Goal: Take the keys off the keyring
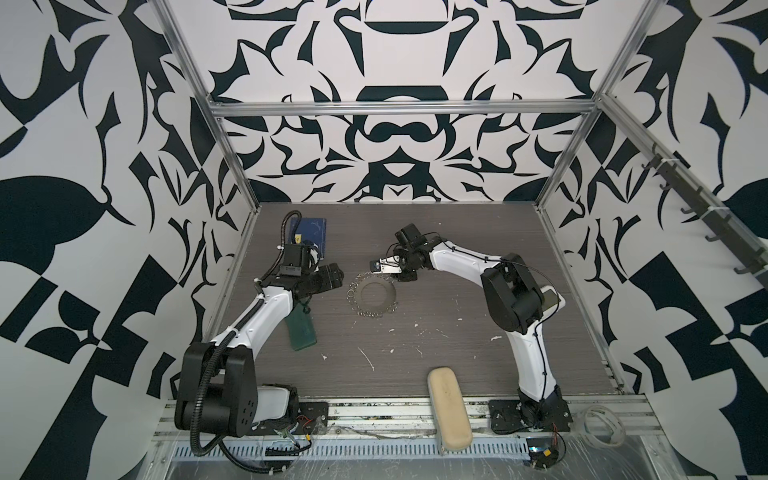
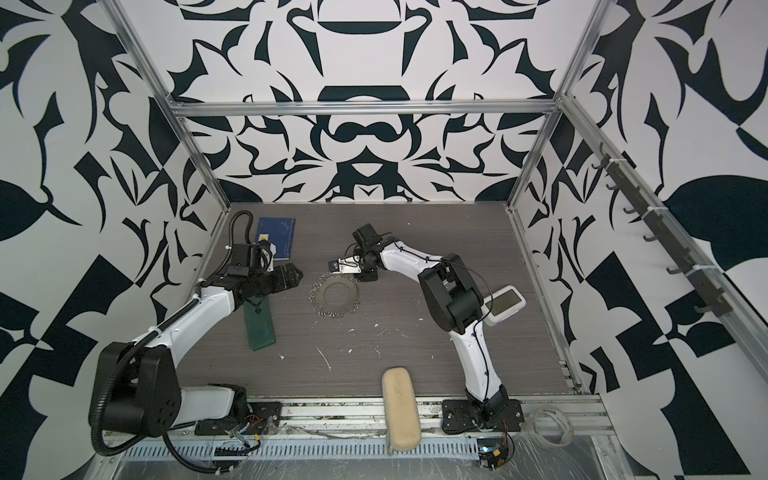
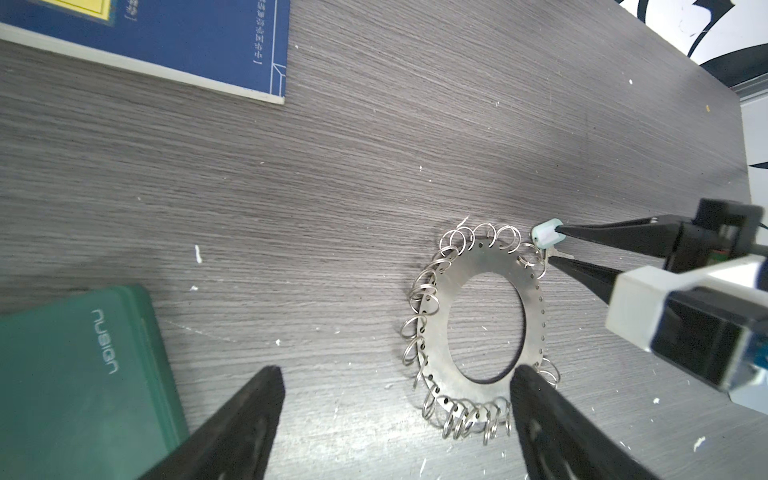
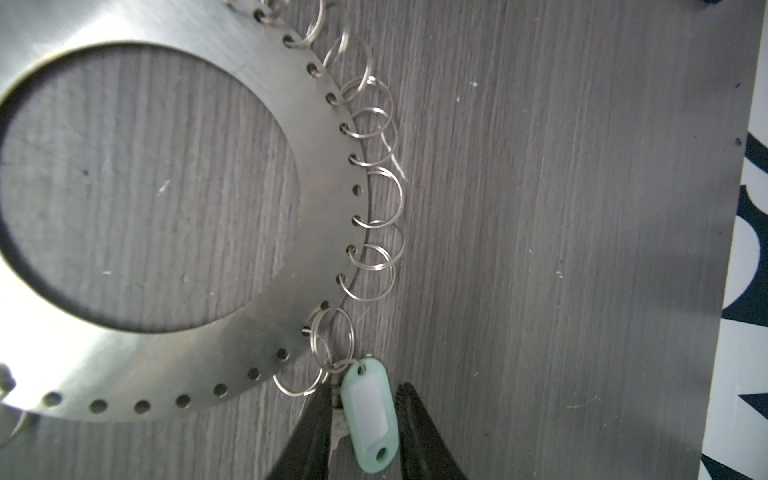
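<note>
On the tabletop point(image 1: 457, 332) the keyring point(image 3: 434, 328) lies flat, the keys point(image 4: 372, 411) linked to its far-right edge, between the narrowly parted fingers of the right end effector point(image 4: 365, 388); grip unclear. Just left of it, the left end effector point(image 3: 397, 370) gapes wide.

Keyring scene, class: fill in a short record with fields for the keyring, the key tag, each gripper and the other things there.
keyring: flat metal plate with a round hole, lying on the table, small split rings round its rim
key tag: pale green, linked to one rim ring, small key beside it
right gripper: jaws closely either side of the key tag; grip uncertain
left gripper: wide open, empty, beside the keyring
other things: blue book, green case, beige case
</note>
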You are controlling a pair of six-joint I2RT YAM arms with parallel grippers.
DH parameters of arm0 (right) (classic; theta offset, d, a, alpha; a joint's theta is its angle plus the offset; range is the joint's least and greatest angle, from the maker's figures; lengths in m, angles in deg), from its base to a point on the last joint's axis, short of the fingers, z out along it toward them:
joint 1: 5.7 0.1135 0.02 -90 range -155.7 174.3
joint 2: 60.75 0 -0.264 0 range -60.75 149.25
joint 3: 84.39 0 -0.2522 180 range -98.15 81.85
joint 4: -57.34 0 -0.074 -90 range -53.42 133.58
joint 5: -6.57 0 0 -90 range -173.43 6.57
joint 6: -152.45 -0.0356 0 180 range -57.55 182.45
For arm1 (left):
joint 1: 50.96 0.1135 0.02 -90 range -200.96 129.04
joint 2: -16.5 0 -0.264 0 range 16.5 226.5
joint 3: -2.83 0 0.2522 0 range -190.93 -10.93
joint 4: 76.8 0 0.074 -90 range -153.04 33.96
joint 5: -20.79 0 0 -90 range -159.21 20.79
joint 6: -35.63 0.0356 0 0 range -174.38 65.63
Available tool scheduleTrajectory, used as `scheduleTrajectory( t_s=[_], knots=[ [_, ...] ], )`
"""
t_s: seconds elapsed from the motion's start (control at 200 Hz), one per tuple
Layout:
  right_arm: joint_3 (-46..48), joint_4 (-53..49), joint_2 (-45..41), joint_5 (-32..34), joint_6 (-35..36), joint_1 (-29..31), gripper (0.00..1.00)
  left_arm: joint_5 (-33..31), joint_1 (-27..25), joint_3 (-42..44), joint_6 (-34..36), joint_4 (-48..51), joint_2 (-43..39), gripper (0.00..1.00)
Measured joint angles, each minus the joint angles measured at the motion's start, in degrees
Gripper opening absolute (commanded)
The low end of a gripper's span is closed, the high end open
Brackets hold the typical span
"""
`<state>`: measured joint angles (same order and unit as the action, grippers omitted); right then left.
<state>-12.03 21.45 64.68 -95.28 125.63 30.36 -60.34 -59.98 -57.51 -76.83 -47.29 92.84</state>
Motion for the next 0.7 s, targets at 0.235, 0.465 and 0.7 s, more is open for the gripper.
scheduleTrajectory(
  t_s=[0.235, 0.465, 0.7],
  knots=[
    [-0.07, 1.05, 1.22, 0.55, 0.00, -0.04, 0.31, 0.00, 0.00, 0.00, 0.00, 0.02, -0.22, 0.89],
    [-0.13, 1.09, 1.27, 0.44, 0.00, 0.11, 0.31, 0.00, 0.00, 0.00, 0.00, 0.02, -0.26, 0.89],
    [-0.04, 1.16, 1.27, -0.02, 0.22, 1.14, 0.31, 0.00, 0.00, 0.00, 0.00, 0.02, -0.26, 0.89]
  ],
)
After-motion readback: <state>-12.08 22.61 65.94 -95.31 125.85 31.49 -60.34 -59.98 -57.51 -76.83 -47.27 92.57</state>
